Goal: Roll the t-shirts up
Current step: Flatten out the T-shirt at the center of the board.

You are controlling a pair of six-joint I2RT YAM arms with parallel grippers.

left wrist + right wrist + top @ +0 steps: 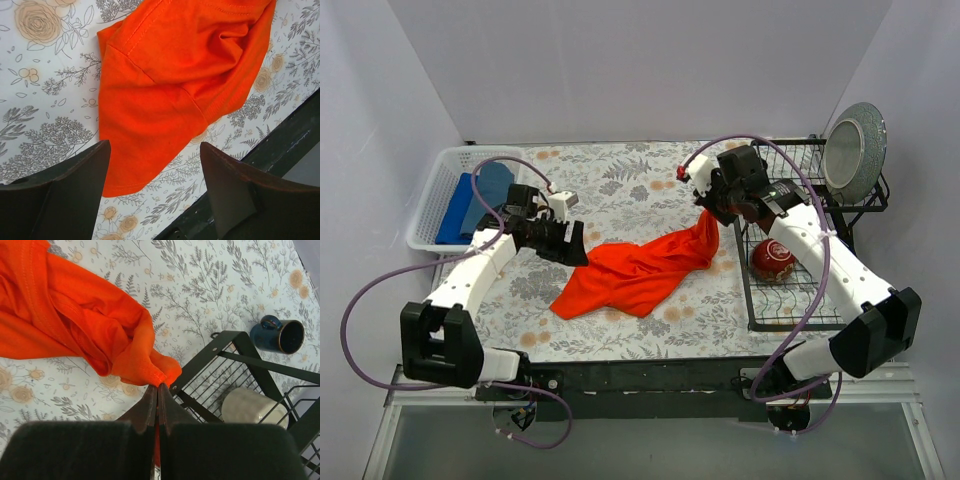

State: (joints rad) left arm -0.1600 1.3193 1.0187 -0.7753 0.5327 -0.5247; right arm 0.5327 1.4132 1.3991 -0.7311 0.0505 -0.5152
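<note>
The orange-red t-shirt (635, 275) sprawls crumpled, one end lifted, well right of the white basket (424, 212) holding a royal-blue t-shirt (455, 212) and a dusty-blue t-shirt (492, 188).

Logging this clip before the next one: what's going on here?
The right claw is shut on one end of the orange t-shirt, near the wire rack. The left claw hovers open over the shirt's other end on the table. The blue t-shirts sit in the white basket. The orange one is not rolled yet.
</note>
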